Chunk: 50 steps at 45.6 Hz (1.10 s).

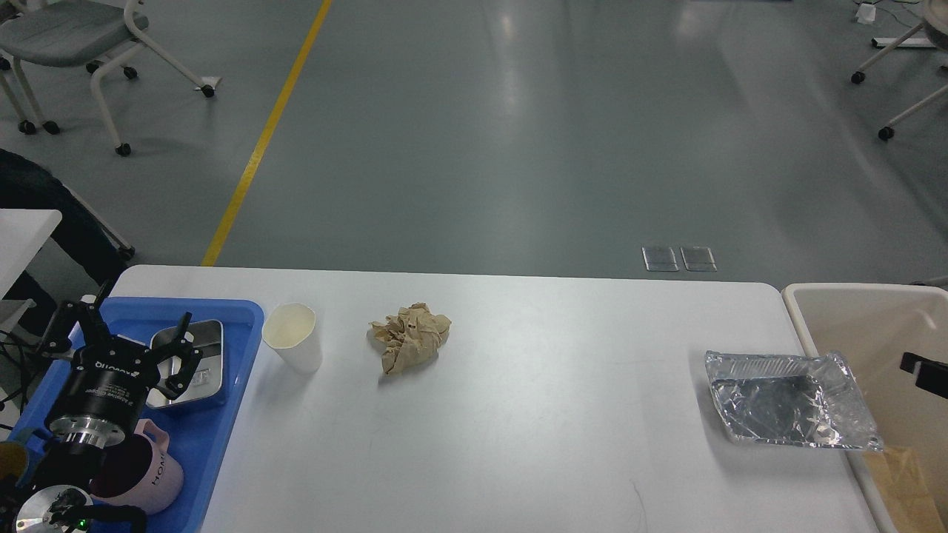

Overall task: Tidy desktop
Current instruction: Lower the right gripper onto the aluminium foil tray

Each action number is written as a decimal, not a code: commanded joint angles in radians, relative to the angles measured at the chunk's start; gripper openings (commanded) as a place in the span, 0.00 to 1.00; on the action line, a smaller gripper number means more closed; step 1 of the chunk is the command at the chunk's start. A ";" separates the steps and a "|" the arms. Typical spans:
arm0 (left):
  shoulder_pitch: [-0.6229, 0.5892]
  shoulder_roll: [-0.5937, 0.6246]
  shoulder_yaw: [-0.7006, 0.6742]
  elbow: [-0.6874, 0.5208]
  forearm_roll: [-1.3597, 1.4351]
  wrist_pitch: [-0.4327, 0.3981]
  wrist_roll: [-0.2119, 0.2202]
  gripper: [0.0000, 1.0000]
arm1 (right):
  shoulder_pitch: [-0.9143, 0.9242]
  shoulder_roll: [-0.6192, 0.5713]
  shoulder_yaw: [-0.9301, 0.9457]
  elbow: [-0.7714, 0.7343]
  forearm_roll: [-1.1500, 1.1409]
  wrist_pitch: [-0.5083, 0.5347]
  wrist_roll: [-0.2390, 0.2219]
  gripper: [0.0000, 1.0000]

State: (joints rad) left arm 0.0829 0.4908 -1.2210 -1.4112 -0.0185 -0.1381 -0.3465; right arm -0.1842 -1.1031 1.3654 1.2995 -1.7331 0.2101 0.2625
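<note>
The white desktop [518, 422] carries a white paper cup [294, 346], a crumpled brown paper ball [409, 337] and an empty foil tray [789, 400] near its right edge. My left gripper [139, 317] is open and empty. It hovers over the blue tray [222, 451] at the left, above a square metal dish [204, 363]. A pink mug [148, 470] stands in the tray beside my wrist. Only a small black part of my right arm [922, 370] shows at the right edge, over the beige bin; its fingers cannot be made out.
The beige bin [866, 326] stands against the table's right end, with brown paper [900, 474] inside. Chairs on castors stand on the grey floor at the far left and far right. A person's dark leg shows at the left edge.
</note>
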 commanded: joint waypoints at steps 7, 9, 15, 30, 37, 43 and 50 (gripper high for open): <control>0.002 0.003 0.000 0.000 0.000 -0.001 -0.002 0.96 | 0.322 0.107 -0.325 -0.192 -0.016 0.032 0.000 1.00; 0.003 0.005 0.000 0.000 0.000 -0.001 -0.002 0.96 | 0.371 0.107 -0.393 -0.219 -0.017 0.019 0.000 1.00; 0.003 0.003 0.000 0.000 0.000 -0.001 -0.003 0.96 | 0.471 0.114 -0.557 -0.281 -0.019 -0.034 0.000 1.00; 0.002 0.005 0.000 0.000 0.000 0.002 -0.003 0.96 | 0.591 0.210 -0.801 -0.460 -0.049 -0.112 0.001 1.00; -0.005 0.003 0.000 0.000 0.002 0.014 -0.003 0.96 | 0.631 0.256 -0.870 -0.537 -0.049 -0.155 0.001 1.00; -0.008 0.003 0.000 0.001 0.000 0.015 -0.002 0.96 | 0.649 0.304 -0.888 -0.603 -0.049 -0.187 0.003 1.00; -0.006 0.008 0.001 0.000 0.000 0.014 0.000 0.96 | 0.651 0.344 -0.922 -0.617 -0.049 -0.190 0.004 1.00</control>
State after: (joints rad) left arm 0.0754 0.4944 -1.2200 -1.4112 -0.0174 -0.1230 -0.3494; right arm 0.4643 -0.7903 0.4666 0.6960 -1.7825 0.0233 0.2660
